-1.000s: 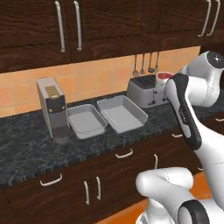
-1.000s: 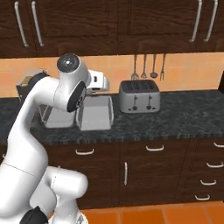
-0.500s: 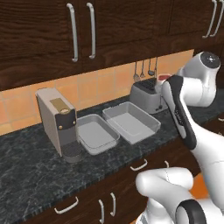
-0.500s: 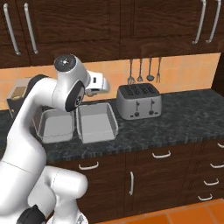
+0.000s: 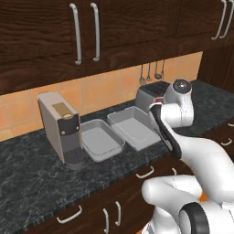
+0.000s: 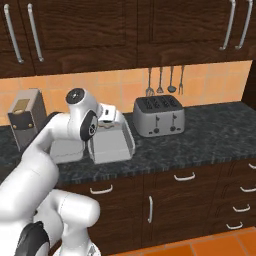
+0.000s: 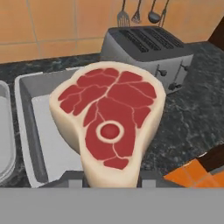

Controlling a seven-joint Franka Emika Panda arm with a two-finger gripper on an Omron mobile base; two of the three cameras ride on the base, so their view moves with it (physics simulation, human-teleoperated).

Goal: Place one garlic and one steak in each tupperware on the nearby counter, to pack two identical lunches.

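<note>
A pinkish-red steak [image 7: 109,118] with a pale fat rim stands upright in the hand view, with my gripper [image 7: 112,178] shut on its lower end; the fingertips are hidden behind the meat. Seen from the right base, the gripper [image 6: 106,120] hovers over the back of the right tupperware [image 6: 112,145]. Two light-grey tupperware sit side by side on the dark speckled counter [image 5: 36,178]: the left tupperware [image 5: 101,139] and the right tupperware [image 5: 135,127]. The right tupperware [image 7: 39,109] lies just behind the steak and looks bare inside. The garlic is out of view.
A silver toaster [image 6: 157,116] stands right of the containers, with utensils [image 6: 165,82] hanging on the orange tiled wall behind it. A beige coffee machine [image 5: 59,125] stands left of them. Dark wall cabinets hang overhead, and drawers with curved handles [image 6: 185,176] run below the counter.
The whole picture has shifted, so the base has driven; the counter and containers now sit closer and more central. The steak stays in the shut gripper.
</note>
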